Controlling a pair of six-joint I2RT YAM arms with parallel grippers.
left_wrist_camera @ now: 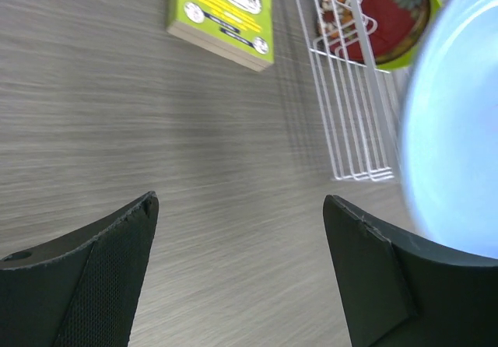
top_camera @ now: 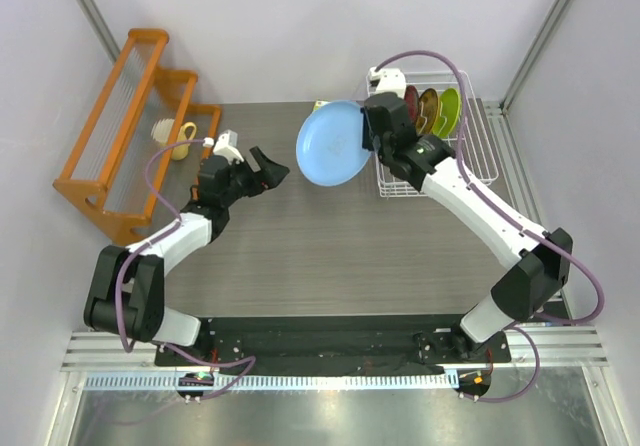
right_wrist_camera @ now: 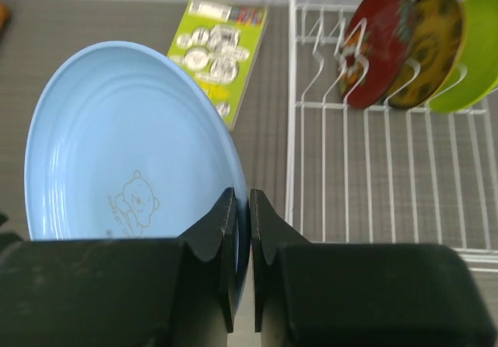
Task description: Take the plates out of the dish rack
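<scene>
One blue plate (top_camera: 330, 146) face-up, right end effector (right_wrist_camera: 241, 207) pinching it; left end effector (left_wrist_camera: 240, 207) spread.

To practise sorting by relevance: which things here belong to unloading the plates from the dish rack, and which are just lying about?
Job: light-blue plate, dark-red floral plate, yellow patterned plate, lime-green plate, white wire dish rack.
Lying about: green-and-white booklet, orange wooden rack.

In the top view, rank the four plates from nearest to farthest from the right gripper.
1. The light-blue plate, clamped in the right gripper, left of the dish rack.
2. The dark-red plate, leftmost of three standing in the rack.
3. The yellow plate, in the middle.
4. The lime-green plate, rightmost.
</scene>
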